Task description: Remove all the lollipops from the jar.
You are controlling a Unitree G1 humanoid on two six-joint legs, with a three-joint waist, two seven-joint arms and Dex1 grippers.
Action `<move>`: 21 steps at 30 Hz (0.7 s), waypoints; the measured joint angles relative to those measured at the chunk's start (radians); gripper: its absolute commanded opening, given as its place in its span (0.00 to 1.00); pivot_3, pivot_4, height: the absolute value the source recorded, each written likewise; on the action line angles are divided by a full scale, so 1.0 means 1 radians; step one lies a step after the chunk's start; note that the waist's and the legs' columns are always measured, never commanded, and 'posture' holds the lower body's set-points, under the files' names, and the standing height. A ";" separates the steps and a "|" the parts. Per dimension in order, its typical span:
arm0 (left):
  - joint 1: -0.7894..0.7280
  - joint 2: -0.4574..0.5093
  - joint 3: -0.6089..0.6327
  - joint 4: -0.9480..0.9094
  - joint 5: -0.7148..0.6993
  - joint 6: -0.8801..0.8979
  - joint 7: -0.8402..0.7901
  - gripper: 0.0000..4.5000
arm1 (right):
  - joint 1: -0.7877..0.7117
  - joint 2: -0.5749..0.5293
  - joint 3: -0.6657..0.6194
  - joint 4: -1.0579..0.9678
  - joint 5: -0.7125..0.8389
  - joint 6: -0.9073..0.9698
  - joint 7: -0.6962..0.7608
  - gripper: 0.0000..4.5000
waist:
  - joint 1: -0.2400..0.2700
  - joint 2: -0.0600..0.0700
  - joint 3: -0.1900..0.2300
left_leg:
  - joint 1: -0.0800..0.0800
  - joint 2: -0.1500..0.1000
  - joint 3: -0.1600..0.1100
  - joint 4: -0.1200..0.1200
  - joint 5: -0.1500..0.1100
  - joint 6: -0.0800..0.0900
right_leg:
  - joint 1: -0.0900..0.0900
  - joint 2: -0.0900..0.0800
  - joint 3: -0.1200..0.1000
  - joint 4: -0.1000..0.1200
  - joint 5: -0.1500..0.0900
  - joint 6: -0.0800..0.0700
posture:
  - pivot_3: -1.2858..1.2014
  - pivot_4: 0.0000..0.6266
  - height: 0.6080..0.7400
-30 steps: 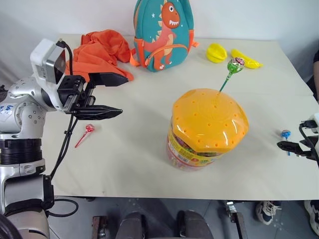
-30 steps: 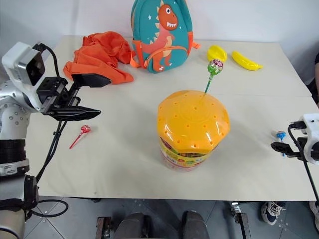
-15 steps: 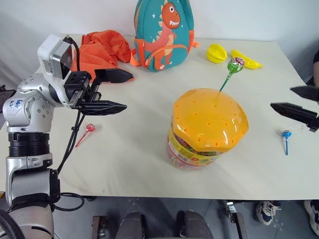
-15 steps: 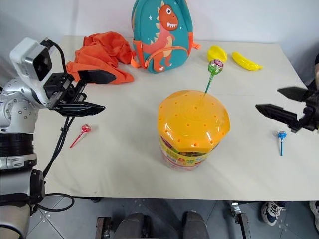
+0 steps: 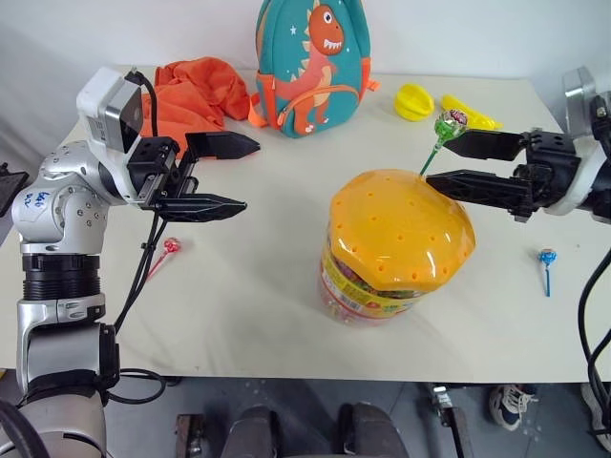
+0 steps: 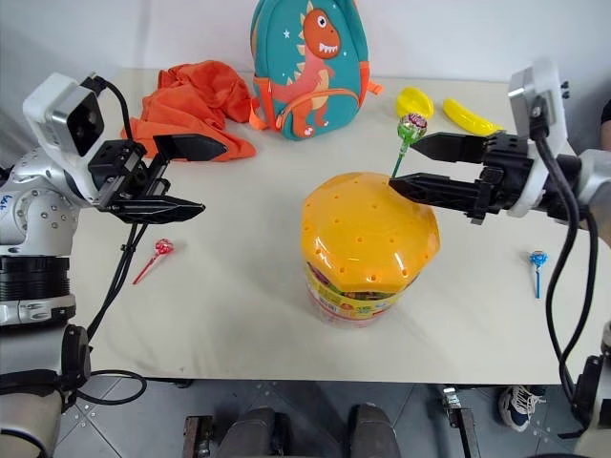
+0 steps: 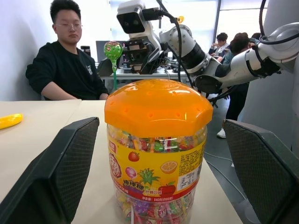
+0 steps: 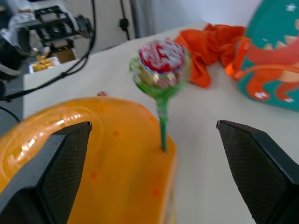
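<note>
On the table (image 5: 267, 286): three lollipops, one jar (image 5: 396, 250).
Green lollipop (image 5: 451, 124) stands in the lid at one o'clock; red lollipop (image 5: 170, 246) at nine, blue lollipop (image 5: 546, 258) at three; left gripper (image 5: 234, 174) and right gripper (image 5: 449, 162) gape, empty; a seated person (image 7: 65, 60) appears behind in the left wrist view.

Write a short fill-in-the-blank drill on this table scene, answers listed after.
1. The green-stick lollipop stands in the jar's domed ____ lid.
2. The red-stick lollipop lies on the ____.
3. The right claw has its fingers ____ beside the green-stick lollipop.
4. The backpack shows an orange ____.

Answers: orange; table; open; dinosaur
</note>
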 measured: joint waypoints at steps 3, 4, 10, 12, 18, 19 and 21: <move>0.004 -0.002 0.001 -0.003 0.000 0.000 0.000 1.00 | -0.039 0.046 0.029 0.047 -0.002 -0.010 0.000 0.79 | 0.001 0.000 0.000 | 0.000 0.000 0.000 0.000 0.000 0.000 | 0.000 0.000 0.000 0.001 0.000 0.000 | 0.52 0.24 1.00; 0.005 -0.002 0.001 -0.003 0.000 0.000 0.000 1.00 | -0.046 0.052 0.034 0.056 -0.003 -0.013 -0.001 0.73 | 0.002 0.000 0.000 | 0.000 0.000 0.000 0.001 0.000 0.000 | 0.000 0.000 0.000 0.001 0.000 0.000 | 0.52 0.24 1.00; 0.015 -0.002 0.005 -0.013 -0.001 0.001 0.001 1.00 | -0.058 0.059 0.034 0.073 -0.021 -0.030 -0.002 0.26 | 0.001 0.000 0.000 | 0.000 0.000 -0.001 0.001 0.000 0.000 | 0.000 0.000 0.000 0.002 0.000 0.000 | 0.52 0.24 1.00; 0.015 -0.002 0.005 -0.014 -0.001 0.001 0.002 1.00 | -0.065 0.065 0.034 0.077 -0.024 -0.033 -0.005 0.10 | 0.000 0.000 0.000 | 0.000 0.000 0.000 0.001 0.000 0.000 | -0.001 0.000 0.000 0.002 0.000 0.000 | 0.52 0.24 1.00; 0.016 -0.001 0.011 -0.013 -0.001 0.001 0.001 1.00 | -0.140 0.086 0.033 0.086 -0.029 -0.039 -0.030 0.01 | -0.002 0.000 0.000 | 0.000 0.000 0.000 0.001 0.000 0.000 | -0.001 0.000 0.000 0.002 0.000 0.000 | 0.52 0.24 1.00; 0.016 -0.001 0.011 -0.013 -0.001 0.001 0.000 1.00 | -0.160 0.086 0.032 0.088 -0.034 -0.042 -0.036 0.01 | -0.001 0.000 0.000 | 0.000 0.000 0.000 0.001 0.000 0.000 | -0.001 0.000 0.000 0.002 0.000 0.000 | 0.52 0.24 1.00; 0.016 -0.001 0.012 -0.013 -0.001 0.001 0.000 1.00 | -0.192 0.086 0.032 0.091 -0.042 -0.056 -0.046 0.01 | -0.001 0.000 0.000 | 0.000 0.000 0.000 0.001 0.000 0.000 | -0.001 0.000 0.000 0.002 0.000 0.000 | 0.52 0.24 1.00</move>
